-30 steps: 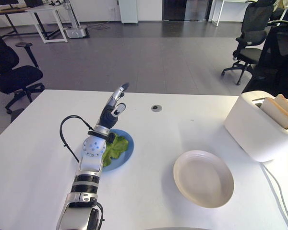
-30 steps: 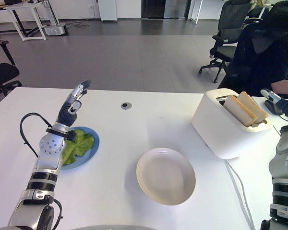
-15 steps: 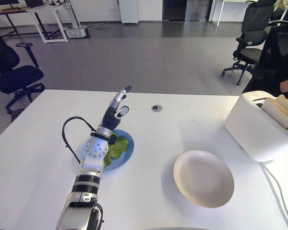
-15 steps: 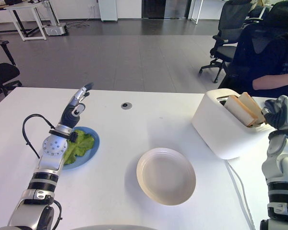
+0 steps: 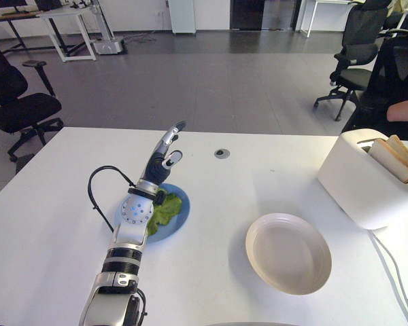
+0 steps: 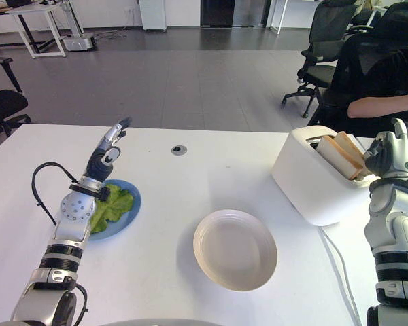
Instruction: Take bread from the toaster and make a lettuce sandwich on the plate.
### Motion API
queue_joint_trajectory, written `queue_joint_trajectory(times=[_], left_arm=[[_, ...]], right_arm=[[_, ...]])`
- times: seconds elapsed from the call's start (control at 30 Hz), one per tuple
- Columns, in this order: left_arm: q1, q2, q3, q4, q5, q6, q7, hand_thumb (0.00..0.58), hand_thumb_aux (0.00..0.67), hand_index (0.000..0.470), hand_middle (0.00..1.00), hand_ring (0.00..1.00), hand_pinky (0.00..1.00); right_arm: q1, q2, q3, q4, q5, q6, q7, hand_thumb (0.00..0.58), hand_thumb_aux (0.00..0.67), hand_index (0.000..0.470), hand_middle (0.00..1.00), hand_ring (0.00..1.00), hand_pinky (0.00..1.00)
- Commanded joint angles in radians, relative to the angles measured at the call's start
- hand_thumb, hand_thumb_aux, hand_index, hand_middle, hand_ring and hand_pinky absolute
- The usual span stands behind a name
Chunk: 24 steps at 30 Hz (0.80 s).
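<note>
A white toaster (image 6: 319, 183) stands at the table's right with two bread slices (image 6: 343, 157) sticking up from its slots. My right hand (image 6: 393, 153) hovers just right of the toaster near the bread, fingers spread and empty. An empty cream plate (image 6: 235, 249) lies at the middle front. A lettuce leaf (image 5: 164, 209) rests on a small blue plate (image 5: 179, 219) at the left. My left hand (image 5: 161, 155) is raised above the blue plate's far edge, fingers extended and holding nothing.
A small round grommet (image 5: 222, 153) sits in the tabletop at the back centre. A white cable (image 6: 340, 272) runs from the toaster toward the front right edge. Office chairs (image 5: 20, 102) stand on the floor beyond the table.
My right hand has lowered and moved left toward the toaster's bread. My left hand has stayed almost still above the blue plate.
</note>
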Motion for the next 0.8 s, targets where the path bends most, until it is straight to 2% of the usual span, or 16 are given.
queue_joint_trajectory(times=[0.03,0.23,0.3,0.33,0.37,0.4,0.43,0.47,0.5,0.53,0.67,0.73,0.77,0.8], left_arm=[[0.007,0.008,-0.018,0.005,0.017,0.001,0.000,0.000,0.000,0.000,0.00,0.00,0.00],[0.008,0.008,-0.027,0.005,0.017,-0.001,0.001,0.000,0.000,0.000,0.00,0.00,0.00],[0.008,0.008,-0.031,0.005,0.017,-0.001,0.002,0.000,0.000,0.000,0.00,0.00,0.00],[0.007,0.008,-0.033,0.009,0.017,-0.003,0.002,0.000,0.000,0.000,0.00,0.00,0.00],[0.006,0.008,-0.035,0.013,0.018,-0.004,0.002,0.000,0.000,0.000,0.00,0.00,0.00],[0.003,0.007,-0.037,0.019,0.018,-0.006,0.002,0.000,0.000,0.000,0.00,0.00,0.00],[0.002,0.007,-0.040,0.023,0.019,-0.007,0.003,0.000,0.000,0.000,0.00,0.00,0.00],[-0.002,0.005,-0.043,0.027,0.019,-0.008,0.003,0.000,0.000,0.000,0.00,0.00,0.00],[-0.004,0.004,-0.046,0.030,0.020,-0.010,0.004,0.000,0.000,0.000,0.00,0.00,0.00],[-0.005,0.004,-0.049,0.034,0.020,-0.011,0.004,0.000,0.000,0.000,0.00,0.00,0.00],[-0.008,0.003,-0.052,0.043,0.020,-0.016,0.004,0.000,0.000,0.000,0.00,0.00,0.00],[-0.004,0.005,-0.050,0.038,0.020,-0.017,0.006,0.000,0.000,0.000,0.00,0.00,0.00],[-0.003,0.005,-0.050,0.037,0.020,-0.017,0.006,0.000,0.000,0.000,0.00,0.00,0.00],[-0.003,0.006,-0.050,0.037,0.021,-0.017,0.007,0.000,0.000,0.000,0.00,0.00,0.00]], right_arm=[[-0.033,0.010,-0.011,0.025,0.042,-0.028,-0.024,0.580,0.670,0.470,0.00,0.00,0.00],[-0.056,0.019,0.010,0.092,0.077,-0.054,-0.013,0.580,0.670,0.470,0.00,0.00,0.00],[-0.067,0.030,0.005,0.123,0.120,-0.082,0.005,0.572,0.594,0.417,0.00,0.00,0.00],[-0.072,0.039,0.002,0.138,0.144,-0.097,0.016,0.554,0.528,0.370,0.00,0.00,0.00],[-0.078,0.044,0.004,0.155,0.162,-0.109,0.024,0.487,0.402,0.282,0.00,0.00,0.00],[-0.083,0.048,0.005,0.173,0.177,-0.120,0.026,0.445,0.347,0.243,0.00,0.00,0.00],[-0.088,0.049,0.006,0.193,0.189,-0.130,0.026,0.316,0.218,0.153,0.00,0.00,0.00],[-0.094,0.049,0.005,0.217,0.201,-0.140,0.024,0.209,0.134,0.094,0.00,0.00,0.00],[-0.098,0.044,0.011,0.239,0.200,-0.142,0.018,0.136,0.084,0.059,0.00,0.00,0.00],[-0.103,0.042,0.012,0.259,0.206,-0.150,0.013,0.096,0.058,0.041,0.00,0.00,0.00],[-0.130,0.043,0.017,0.322,0.228,-0.186,0.012,0.018,0.011,0.007,0.00,0.00,0.00],[-0.149,0.047,0.031,0.354,0.230,-0.203,0.011,0.040,0.024,0.017,0.00,0.00,0.00],[-0.155,0.047,0.036,0.366,0.231,-0.209,0.010,0.258,0.171,0.120,0.00,0.00,0.00],[-0.159,0.047,0.043,0.376,0.231,-0.214,0.010,0.494,0.413,0.289,0.00,0.00,0.00]])
